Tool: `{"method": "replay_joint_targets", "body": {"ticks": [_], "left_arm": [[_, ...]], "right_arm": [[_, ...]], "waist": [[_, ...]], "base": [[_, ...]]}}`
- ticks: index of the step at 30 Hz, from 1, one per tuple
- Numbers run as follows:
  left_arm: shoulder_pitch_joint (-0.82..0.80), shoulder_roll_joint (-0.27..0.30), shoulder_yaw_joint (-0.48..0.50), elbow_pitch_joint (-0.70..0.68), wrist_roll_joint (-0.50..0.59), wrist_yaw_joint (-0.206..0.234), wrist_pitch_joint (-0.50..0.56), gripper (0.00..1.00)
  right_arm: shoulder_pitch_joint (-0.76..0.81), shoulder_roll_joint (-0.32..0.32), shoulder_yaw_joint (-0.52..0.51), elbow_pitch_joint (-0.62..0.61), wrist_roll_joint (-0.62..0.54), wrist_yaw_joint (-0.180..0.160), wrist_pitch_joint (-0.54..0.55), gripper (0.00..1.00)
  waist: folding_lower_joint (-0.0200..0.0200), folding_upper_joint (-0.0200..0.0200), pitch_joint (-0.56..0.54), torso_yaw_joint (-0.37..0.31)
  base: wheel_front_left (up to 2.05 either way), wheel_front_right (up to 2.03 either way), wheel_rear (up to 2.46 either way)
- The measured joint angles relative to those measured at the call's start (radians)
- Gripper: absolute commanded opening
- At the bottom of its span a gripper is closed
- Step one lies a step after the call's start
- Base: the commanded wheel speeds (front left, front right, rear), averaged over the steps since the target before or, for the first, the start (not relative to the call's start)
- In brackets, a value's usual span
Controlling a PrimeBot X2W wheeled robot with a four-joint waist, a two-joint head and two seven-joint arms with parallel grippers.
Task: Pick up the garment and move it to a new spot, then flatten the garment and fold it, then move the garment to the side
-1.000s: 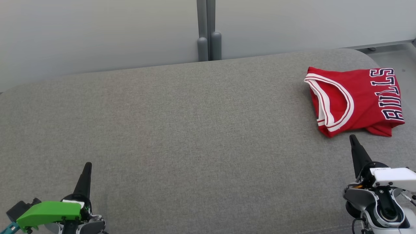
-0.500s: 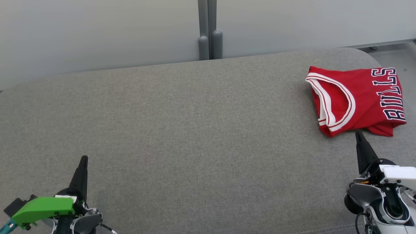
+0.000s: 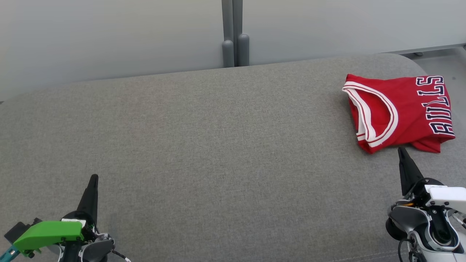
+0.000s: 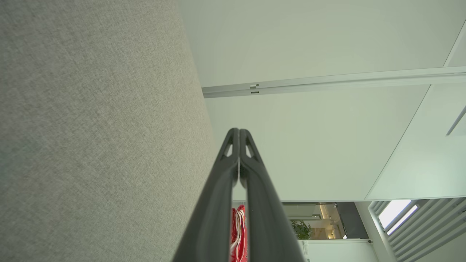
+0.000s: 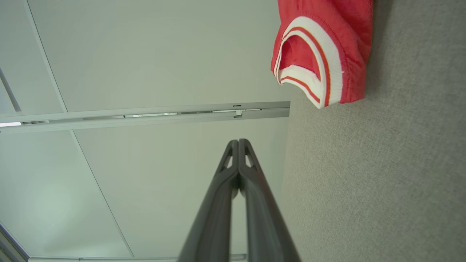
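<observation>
At the far right corner of the carrying surface: a red sleeveless basketball jersey [image 3: 398,112] with white-and-dark trim and dark block lettering lies in a compact folded bundle on the grey woven-fabric padded surface [image 3: 218,145].
Jersey long axis: roughly along the surface's length, left to right. The trimmed opening faces the middle of the surface and the lettered end faces the right edge.
Right gripper [image 3: 401,150]: by the near edge at the right end, fingers clenched tip to tip, grasping nothing.
Left gripper [image 3: 93,180]: by the near edge toward the left corner, fingers likewise pressed together and empty.
Governing relation: the jersey lies straight ahead of the right gripper's tip, toward the far edge. In the head view the tip sits just short of the jersey's near hem. In the right wrist view bare grey fabric separates tip and hem, so they are judged apart, not touching.
Nearer arm: the right, by a wide margin. The left gripper is well apart from the jersey, with most of the surface between them.
Backdrop: pale wall panels [image 3: 109,36] behind the far edge, with no bearing on the work.
Stage, as judged: the garment is folded and set to the side, and neither gripper is engaged. The task appears at or near completion.
Next contact, if any: the right fingers must part before meeting the near hem.
Risk: a closed tip pushed forward would ruck the fold.
</observation>
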Motion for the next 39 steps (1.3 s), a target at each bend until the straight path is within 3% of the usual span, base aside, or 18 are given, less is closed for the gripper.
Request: {"method": "replay_joint_targets", "body": {"ticks": [39], "left_arm": [[-0.001,0.0,0.001,0.004,0.0,-0.002,0.0,0.0]], "right_arm": [[0.0,0.001,-0.002,0.006,0.0,0.0,0.004,0.0]], "waist": [[0.0,0.0,0.0,0.0]], "base": [[0.0,0.0,0.0]]}}
